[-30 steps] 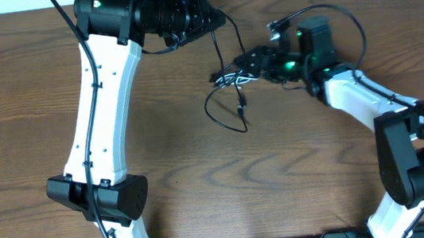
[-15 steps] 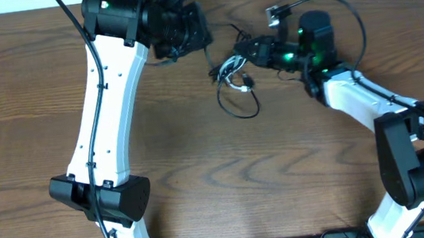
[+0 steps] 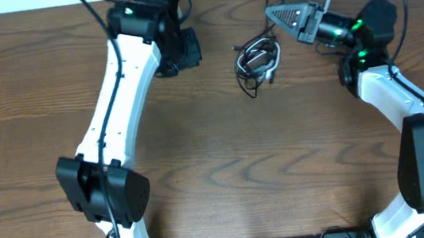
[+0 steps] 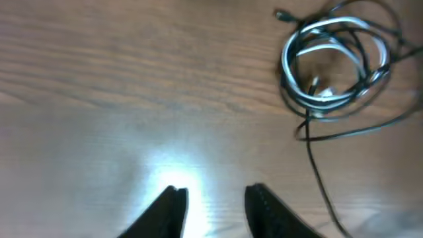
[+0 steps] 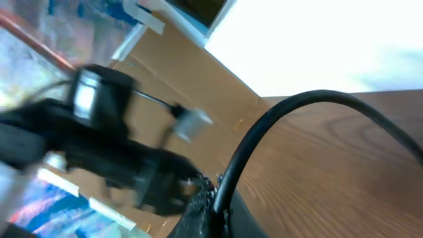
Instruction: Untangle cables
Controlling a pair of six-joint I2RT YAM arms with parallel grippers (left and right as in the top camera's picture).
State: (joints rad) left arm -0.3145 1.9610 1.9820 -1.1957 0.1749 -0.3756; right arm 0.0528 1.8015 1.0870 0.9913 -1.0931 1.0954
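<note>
At the far edge of the surface (image 3: pixel 218 174), between our hands | cables (image 3: pixel 253 60): black-and-white coil, a black strand held up by our right hand | likely light, limp, snag-prone; we'd take an outer loop or plug end | left hand (image 4: pixel 215 195) partly open, empty | right hand (image 3: pixel 272 14) closed on a black strand

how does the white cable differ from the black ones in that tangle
The white cable is wound in neat loops and keeps to them; the black cables look thinner, and their loose ends trail out across the table. Both lie tangled together in one heap.
</note>
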